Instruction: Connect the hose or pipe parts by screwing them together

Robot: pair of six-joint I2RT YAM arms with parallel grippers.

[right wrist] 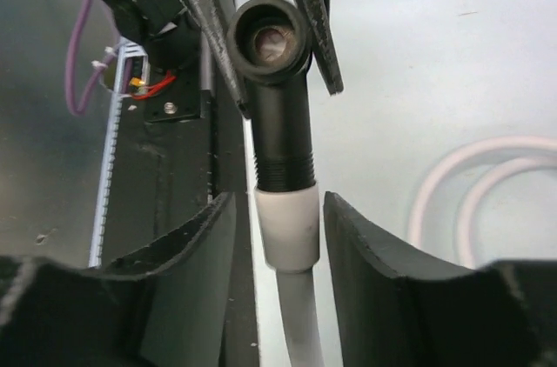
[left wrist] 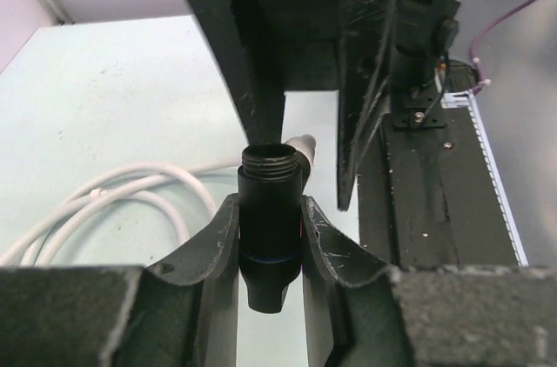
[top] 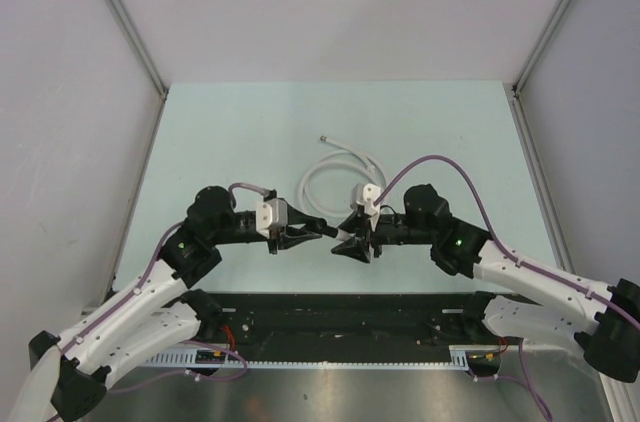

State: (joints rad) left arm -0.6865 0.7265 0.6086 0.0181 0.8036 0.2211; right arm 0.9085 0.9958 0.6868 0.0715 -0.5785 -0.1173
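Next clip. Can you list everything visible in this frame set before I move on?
white tubing: one loose coil, white, on the table behind the claws
end fitting: one, silvery-white, on the tubing's far end, lying on the table
black threaded fitting: one, black, raised between the two claws
white collar: one, white, on the hose end that meets the black fitting
table: one, pale green
purple cables: two, purple, one along each arm
left claw: one, black, shut on the black threaded fitting
right claw: one, black, fingers on either side of the white collar with narrow gaps
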